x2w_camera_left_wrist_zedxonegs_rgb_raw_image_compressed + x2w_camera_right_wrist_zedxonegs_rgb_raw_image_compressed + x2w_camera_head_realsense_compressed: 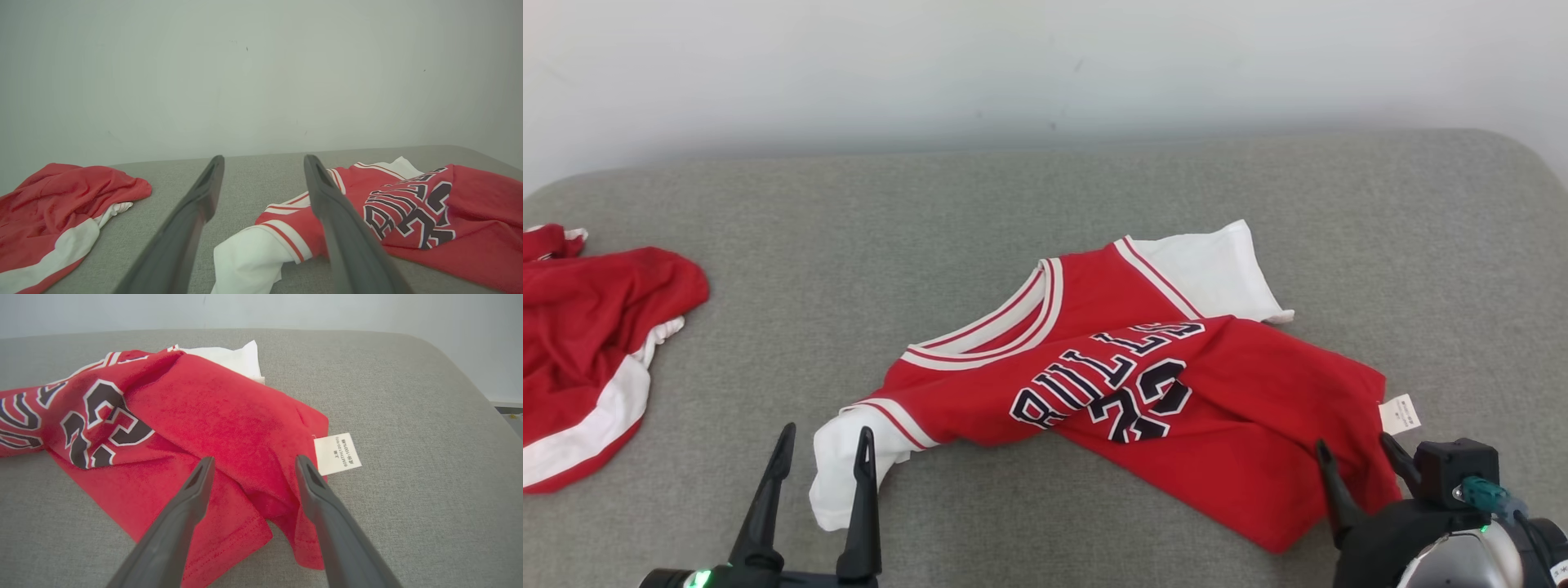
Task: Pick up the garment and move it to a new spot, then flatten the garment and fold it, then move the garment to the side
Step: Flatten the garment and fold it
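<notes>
Now, left gripper (827, 430): wide open, holds nothing, hangs over the white sleeve (829, 483) of the jersey (1176, 384); touching or not, cannot tell. Right gripper (1354, 443): also wide open, grips nothing, points at the red hem just beside the tag (1400, 414). Jersey: lies crumpled on the grey cushion (1045, 212), middle to right, well apart from another red garment (580, 343) at the left. Reads "BULLS" and "23" on the chest; on the tag "100%", the rest too small.
</notes>
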{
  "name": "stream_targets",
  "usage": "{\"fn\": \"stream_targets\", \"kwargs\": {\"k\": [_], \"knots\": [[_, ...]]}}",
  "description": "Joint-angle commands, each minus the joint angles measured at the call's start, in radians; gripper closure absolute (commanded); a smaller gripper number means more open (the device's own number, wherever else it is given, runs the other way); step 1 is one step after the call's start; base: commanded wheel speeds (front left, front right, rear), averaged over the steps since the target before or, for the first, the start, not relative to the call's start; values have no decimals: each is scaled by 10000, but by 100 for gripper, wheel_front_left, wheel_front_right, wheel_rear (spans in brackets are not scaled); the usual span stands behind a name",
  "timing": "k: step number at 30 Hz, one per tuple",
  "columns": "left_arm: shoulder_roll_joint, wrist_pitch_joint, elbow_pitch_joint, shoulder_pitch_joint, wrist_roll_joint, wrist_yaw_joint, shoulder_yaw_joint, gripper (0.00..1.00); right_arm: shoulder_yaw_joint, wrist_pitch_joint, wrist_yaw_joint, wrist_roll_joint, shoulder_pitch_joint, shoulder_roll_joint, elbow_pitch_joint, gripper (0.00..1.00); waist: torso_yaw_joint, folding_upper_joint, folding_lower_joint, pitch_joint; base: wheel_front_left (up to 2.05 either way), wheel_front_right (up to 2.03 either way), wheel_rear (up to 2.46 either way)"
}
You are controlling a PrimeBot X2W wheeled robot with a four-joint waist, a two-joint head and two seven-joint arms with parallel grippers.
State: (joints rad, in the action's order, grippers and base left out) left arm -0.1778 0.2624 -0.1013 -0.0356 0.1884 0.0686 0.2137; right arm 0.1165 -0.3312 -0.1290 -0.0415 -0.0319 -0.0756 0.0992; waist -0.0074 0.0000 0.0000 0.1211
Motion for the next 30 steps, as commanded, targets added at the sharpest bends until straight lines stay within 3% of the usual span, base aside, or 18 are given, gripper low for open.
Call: {"fn": "stream_targets", "kwargs": {"k": [1, 9, 17, 19, 20, 30], "knots": [[122, 35, 88, -137, -120, -150, -91, 0, 95, -389, -35, 179, -109, -151, -14, 0, 172, 0, 0, -78, 0, 0, 0], [563, 35, 357, 35, -478, -713, -473, 0, 287, -1684, -34, 705, 225, -536, -458, 0, 384, 0, 0, 92, 0, 0, 0], [772, 36, 566, 123, -656, -1150, -765, 0, 501, -1802, -26, 874, 515, -534, -1063, 0, 441, 0, 0, 301, 0, 0, 0], [825, 36, 578, 127, -705, -1197, -806, 0, 534, -1743, -26, 930, 550, -494, -1144, 76, 437, 0, 0, 325, 0, 0, 0], [849, 36, 584, 122, -746, -1240, -823, 0, 550, -1693, -26, 970, 564, -477, -1166, 100, 435, 0, 0, 325, 0, 0, 0], [1007, 36, 729, -38, -879, -1407, -947, 0, 849, -1205, -24, 1196, 1040, -640, -617, 100, 416, 0, 0, 181, 0, 0, 0]]}}
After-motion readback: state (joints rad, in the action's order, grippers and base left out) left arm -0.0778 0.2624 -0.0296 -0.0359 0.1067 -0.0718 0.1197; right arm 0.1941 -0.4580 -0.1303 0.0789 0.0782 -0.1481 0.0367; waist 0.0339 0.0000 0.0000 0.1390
